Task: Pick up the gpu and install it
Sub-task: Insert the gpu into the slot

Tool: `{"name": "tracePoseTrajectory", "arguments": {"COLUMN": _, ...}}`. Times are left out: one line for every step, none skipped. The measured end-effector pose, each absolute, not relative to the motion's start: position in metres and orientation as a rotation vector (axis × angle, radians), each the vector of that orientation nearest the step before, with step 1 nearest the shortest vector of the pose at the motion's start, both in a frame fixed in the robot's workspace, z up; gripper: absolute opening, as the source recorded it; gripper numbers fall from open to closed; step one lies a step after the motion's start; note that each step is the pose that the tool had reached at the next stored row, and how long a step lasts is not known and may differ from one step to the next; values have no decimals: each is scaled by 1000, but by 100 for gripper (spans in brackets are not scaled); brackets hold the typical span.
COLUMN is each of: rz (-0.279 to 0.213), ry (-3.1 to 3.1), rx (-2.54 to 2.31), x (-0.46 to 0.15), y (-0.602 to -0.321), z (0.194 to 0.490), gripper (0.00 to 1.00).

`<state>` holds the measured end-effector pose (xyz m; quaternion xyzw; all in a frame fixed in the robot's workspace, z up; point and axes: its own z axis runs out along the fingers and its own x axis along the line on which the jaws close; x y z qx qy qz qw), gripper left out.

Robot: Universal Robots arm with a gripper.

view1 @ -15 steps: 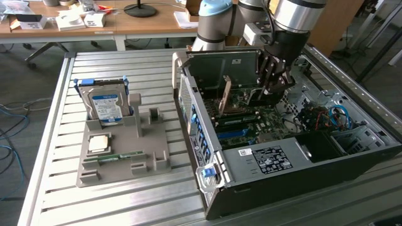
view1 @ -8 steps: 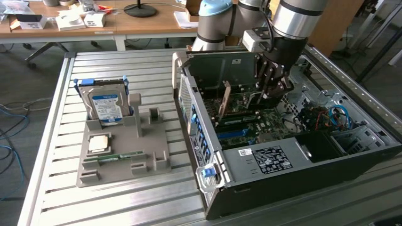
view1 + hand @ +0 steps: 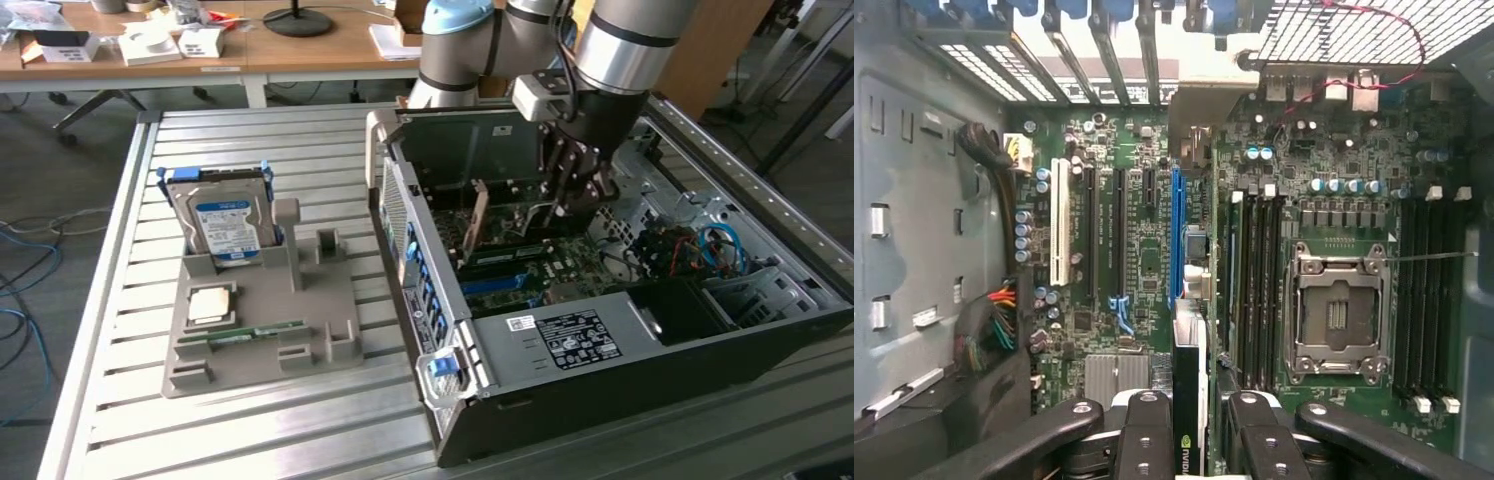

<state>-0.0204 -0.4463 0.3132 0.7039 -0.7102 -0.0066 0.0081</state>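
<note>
The gpu [image 3: 1191, 340] stands on edge inside the open computer case [image 3: 561, 350], seen edge-on in the wrist view as a thin dark card with a logo near my fingers [image 3: 1144, 440]. My gripper [image 3: 1192, 445] is shut on it, one finger on each side. The card lies along the blue expansion slot [image 3: 1176, 220] of the green motherboard [image 3: 1124, 250]; whether it is seated I cannot tell. In the exterior view my gripper [image 3: 577, 195] reaches down into the case, with the gpu [image 3: 507, 245] low over the board beneath it.
On the exterior view's left, a grey fixture [image 3: 307, 300] holds a blue-labelled hard drive [image 3: 224, 225], a memory stick [image 3: 240, 332] and a small square chip [image 3: 210, 303]. The case walls, the CPU socket [image 3: 1334, 315] and cable bundles [image 3: 994, 325] crowd the gripper.
</note>
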Motion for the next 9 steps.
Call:
{"name": "tracePoseTrajectory", "arguments": {"rz": -21, "ry": -2220, "rx": 2200, "x": -20, "y": -446, "z": 313, "gripper": 26}}
{"name": "tracePoseTrajectory", "arguments": {"rz": -21, "ry": -2220, "rx": 2200, "x": -20, "y": -446, "z": 313, "gripper": 26}}
{"name": "tracePoseTrajectory", "arguments": {"rz": -21, "ry": -2220, "rx": 2200, "x": -20, "y": -446, "z": 313, "gripper": 26}}
{"name": "tracePoseTrajectory", "arguments": {"rz": -21, "ry": -2220, "rx": 2200, "x": -20, "y": -446, "z": 313, "gripper": 26}}
{"name": "tracePoseTrajectory", "arguments": {"rz": -21, "ry": -2220, "rx": 2200, "x": -20, "y": -446, "z": 313, "gripper": 26}}
{"name": "tracePoseTrajectory", "arguments": {"rz": -21, "ry": -2220, "rx": 2200, "x": -20, "y": -446, "z": 313, "gripper": 26}}
{"name": "tracePoseTrajectory", "arguments": {"rz": -21, "ry": -2220, "rx": 2200, "x": -20, "y": -446, "z": 312, "gripper": 26}}
{"name": "tracePoseTrajectory", "arguments": {"rz": -21, "ry": -2220, "rx": 2200, "x": -20, "y": -446, "z": 312, "gripper": 26}}
{"name": "tracePoseTrajectory", "arguments": {"rz": -21, "ry": -2220, "rx": 2200, "x": -20, "y": -446, "z": 311, "gripper": 26}}
